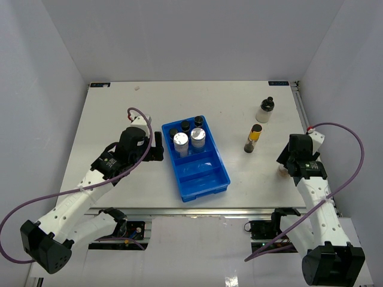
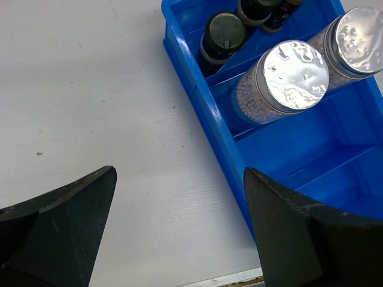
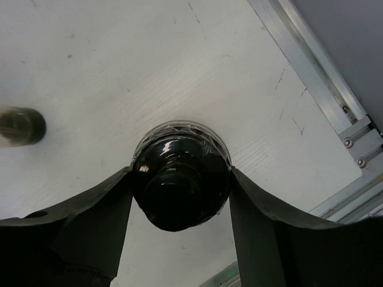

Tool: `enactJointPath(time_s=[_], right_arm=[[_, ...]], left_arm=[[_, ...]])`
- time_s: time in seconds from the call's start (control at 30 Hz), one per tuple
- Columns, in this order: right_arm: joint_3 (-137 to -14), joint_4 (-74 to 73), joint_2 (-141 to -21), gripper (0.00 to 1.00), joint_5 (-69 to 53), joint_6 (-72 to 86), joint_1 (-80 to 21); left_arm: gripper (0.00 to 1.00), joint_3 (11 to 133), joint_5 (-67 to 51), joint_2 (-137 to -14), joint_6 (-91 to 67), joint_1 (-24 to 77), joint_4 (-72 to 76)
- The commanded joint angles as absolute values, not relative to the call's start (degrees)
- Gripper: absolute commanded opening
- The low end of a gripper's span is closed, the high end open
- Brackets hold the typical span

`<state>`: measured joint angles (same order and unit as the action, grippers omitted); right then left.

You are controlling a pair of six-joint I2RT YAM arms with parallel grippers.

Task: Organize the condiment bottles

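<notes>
A blue tray (image 1: 206, 179) in the middle of the table holds three dark black-capped jars (image 1: 185, 126) at its far end and two silver-lidded jars (image 1: 181, 141) in front of them; its near compartments hold nothing. A whitish black-capped bottle (image 1: 266, 110) and a yellow bottle (image 1: 254, 138) stand on the table to the right. My right gripper (image 3: 181, 173) is shut on a clear black-capped bottle (image 3: 179, 191) near the right edge, a finger pressing each side. My left gripper (image 2: 179, 227) stands open over bare table by the tray's left wall (image 2: 203, 113).
An aluminium rail (image 3: 323, 66) runs along the table's right edge, close to the right gripper. The table's near edge (image 2: 227, 278) lies some way from the left fingers. White walls enclose the back and both sides.
</notes>
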<state>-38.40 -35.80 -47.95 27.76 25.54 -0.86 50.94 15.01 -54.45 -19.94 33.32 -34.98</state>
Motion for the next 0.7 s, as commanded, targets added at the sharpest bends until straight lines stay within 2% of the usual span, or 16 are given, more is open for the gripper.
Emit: enactJointPath(time_s=[0.0, 0.17, 0.4, 0.57, 0.67], right_arm=[[-51.04, -35.59, -45.49, 0.08, 26.17, 19.11, -1.34], [-63.10, -39.23, -47.35, 0.08, 28.33, 13.78, -1.67], [-81.73, -41.34, -56.71, 0.08, 18.66, 6.06, -6.31], [-90.83, -38.95, -59.98, 0.08, 0.32, 4.29, -9.16], [-94.16, -39.94, -62.58, 0.08, -7.83, 4.04, -15.81]], left_arm=[[0.98, 51.48, 13.07, -53.83, -19.47, 32.96, -33.91], [0.98, 53.30, 12.39, -54.12, -19.42, 32.96, -34.93], [0.98, 54.72, 12.21, -54.05, -19.42, 32.87, -36.33], [0.98, 56.41, 12.28, -54.20, -19.20, 32.80, -37.11], [0.98, 57.32, 11.94, -54.30, -19.16, 32.78, -37.64]])
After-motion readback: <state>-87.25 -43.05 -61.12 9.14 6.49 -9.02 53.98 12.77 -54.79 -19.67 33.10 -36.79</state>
